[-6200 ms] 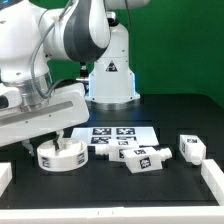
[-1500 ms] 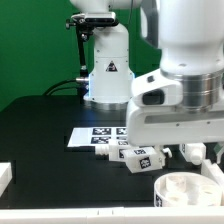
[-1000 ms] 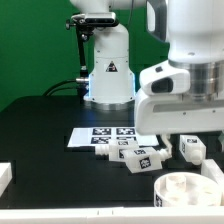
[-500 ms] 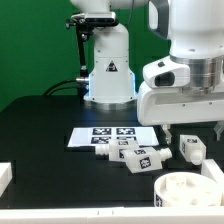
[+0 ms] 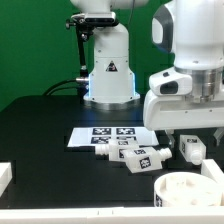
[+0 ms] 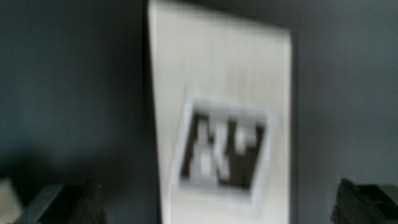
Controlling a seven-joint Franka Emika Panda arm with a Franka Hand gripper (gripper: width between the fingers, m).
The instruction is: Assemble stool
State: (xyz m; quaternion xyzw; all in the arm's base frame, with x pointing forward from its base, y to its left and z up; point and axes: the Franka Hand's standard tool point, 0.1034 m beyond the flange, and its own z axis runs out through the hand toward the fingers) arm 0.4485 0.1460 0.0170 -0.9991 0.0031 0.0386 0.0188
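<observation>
Seat (image 5: 190, 188) of the stool, round, white and shallow-rimmed, lies on the black surface (image 5: 45, 125) at the lower edge of the exterior view, toward its right. Nothing holds it. One chunky tagged leg (image 5: 145, 160) lies just beyond the seat, toward the exterior view's left. A second leg (image 5: 192, 148) lies farther back, toward the right. The marker board (image 5: 95, 135) lies flat behind the first leg, in front of the white robot base (image 5: 110, 72). The arm's broad white wrist housing (image 5: 185, 100) hangs over the second leg, clear of the seat. The pincer (image 5: 196, 136) points down from it, its fingers hard to make out from here.

In the wrist view everything is blurred. Two dark fingertips (image 6: 45, 203) stand far apart at opposite sides of the frame, so the pincer is spread wide and grips nothing. Below them passes a long white piece (image 6: 205, 70) carrying a black-and-white tag (image 6: 231, 145); which piece it is cannot be told.
</observation>
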